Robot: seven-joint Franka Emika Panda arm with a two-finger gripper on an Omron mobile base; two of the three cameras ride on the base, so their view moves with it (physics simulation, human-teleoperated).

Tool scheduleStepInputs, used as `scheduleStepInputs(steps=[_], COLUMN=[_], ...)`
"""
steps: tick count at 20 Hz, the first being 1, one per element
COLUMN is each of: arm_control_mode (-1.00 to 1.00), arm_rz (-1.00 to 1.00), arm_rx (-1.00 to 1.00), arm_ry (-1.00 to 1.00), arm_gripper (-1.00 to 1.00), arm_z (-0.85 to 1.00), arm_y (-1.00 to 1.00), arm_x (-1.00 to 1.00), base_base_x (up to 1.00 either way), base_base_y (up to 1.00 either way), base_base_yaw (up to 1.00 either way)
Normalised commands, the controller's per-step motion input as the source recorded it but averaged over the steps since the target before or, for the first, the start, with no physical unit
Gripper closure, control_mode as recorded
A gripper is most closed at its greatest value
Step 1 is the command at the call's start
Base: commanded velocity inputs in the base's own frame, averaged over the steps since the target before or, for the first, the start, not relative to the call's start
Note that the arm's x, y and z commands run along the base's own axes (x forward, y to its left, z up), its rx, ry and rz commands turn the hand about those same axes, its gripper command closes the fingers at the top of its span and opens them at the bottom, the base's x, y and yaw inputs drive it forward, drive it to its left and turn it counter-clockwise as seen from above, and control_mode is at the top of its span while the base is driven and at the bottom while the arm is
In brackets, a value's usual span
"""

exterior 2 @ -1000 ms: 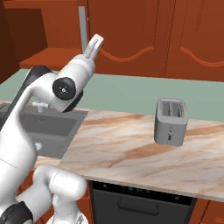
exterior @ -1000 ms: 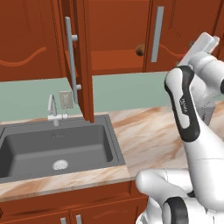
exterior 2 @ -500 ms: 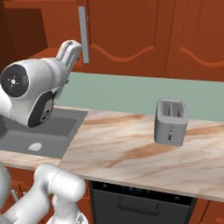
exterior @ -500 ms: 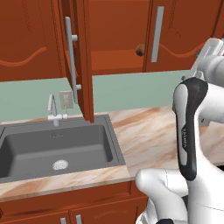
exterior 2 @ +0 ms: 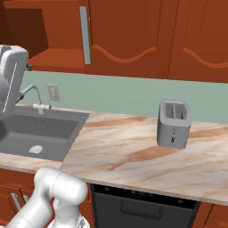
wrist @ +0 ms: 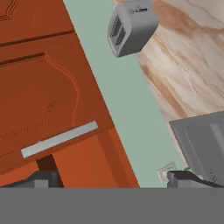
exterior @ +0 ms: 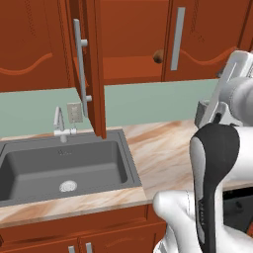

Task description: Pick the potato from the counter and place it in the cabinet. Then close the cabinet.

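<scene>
The potato (exterior: 158, 56), a small brown lump, lies on the shelf inside the open cabinet (exterior: 128, 29), close to the long handle of the shut right door (exterior: 177, 38). The left door (exterior: 94, 74) stands swung out, edge-on over the sink. My gripper (wrist: 114, 181) is open, its two dark fingertips (wrist: 41, 179) far apart with nothing between them. It is well away from the potato. The rolled hand view shows the cabinet door (wrist: 48, 87), its handle (wrist: 59, 139) and the counter (wrist: 192, 65). My arm (exterior: 217, 163) fills the right of the left base view.
A grey toaster (exterior 2: 173, 124) stands on the counter (exterior 2: 133, 156) right of the dark sink (exterior: 64, 168). A faucet (exterior: 59, 123) and a wall outlet (exterior: 74, 112) sit behind the sink. Low cabinets (exterior: 74, 232) run under the counter edge.
My arm has swung back from the cabinet, toward the right and nearer the camera in the left base view, leftward in the right base view. The potato stays on the shelf.
</scene>
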Motion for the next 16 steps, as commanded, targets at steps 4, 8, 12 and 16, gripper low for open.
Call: scheduleStepInputs(steps=[4,8,12,16], arm_control_mode=[-1.0,-1.0,-1.0,-1.0], arm_rz=[0.0,0.02,0.0,0.0], arm_rx=[-0.12,-0.12,-0.1,-0.03], arm_ry=[-0.13,-0.14,-0.18,-0.05], arm_gripper=[-1.0,-1.0,-1.0,-1.0], arm_z=[0.0,0.0,0.0,0.0], arm_y=[0.92,0.93,0.88,0.73], arm_x=[-0.91,-0.7,-0.47,-0.06], base_base_x=[0.0,0.0,0.0,0.0], base_base_y=[0.0,0.0,0.0,0.0], base_base_yaw=[0.0,0.0,0.0,0.0])
